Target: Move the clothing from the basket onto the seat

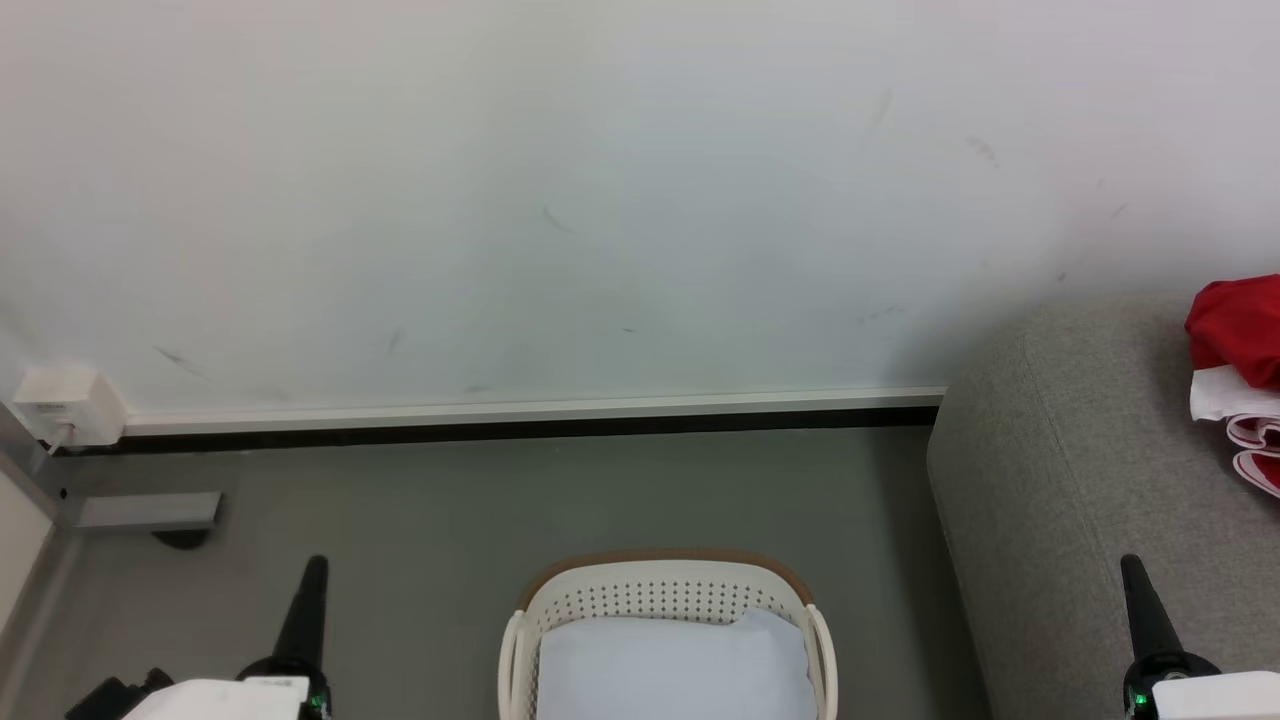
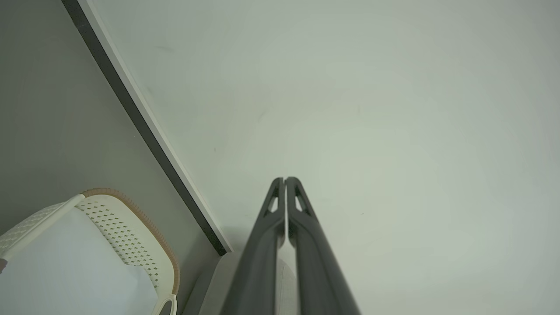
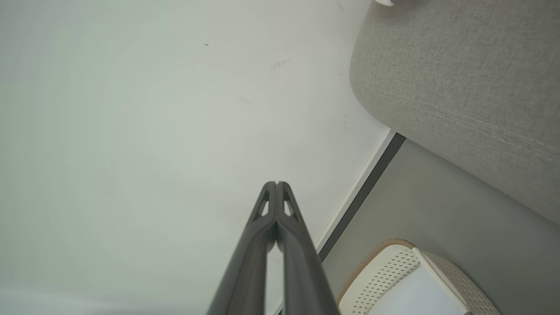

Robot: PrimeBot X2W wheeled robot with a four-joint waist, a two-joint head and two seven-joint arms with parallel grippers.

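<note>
Facing a scuffed pale wall over a grey floor, with clothing heaped on the seat.

A white skirting with a dark strip under it runs along the foot of the wall. The basket stands on the floor at bottom centre, cream plastic pierced with small holes, brown along its curved far rim, a white handle at each side. It is cut off below, so I cannot tell its long axis. Something pale and smooth lies inside. At the right, the seat is coarse grey fabric with rounded edges, its side running from the wall toward the robot. The crumpled red clothing sits on top at the frame's edge, a white piece and striped trim under it. The left hand and right hand point at the wall, fingers pressed together, holding nothing.
</note>
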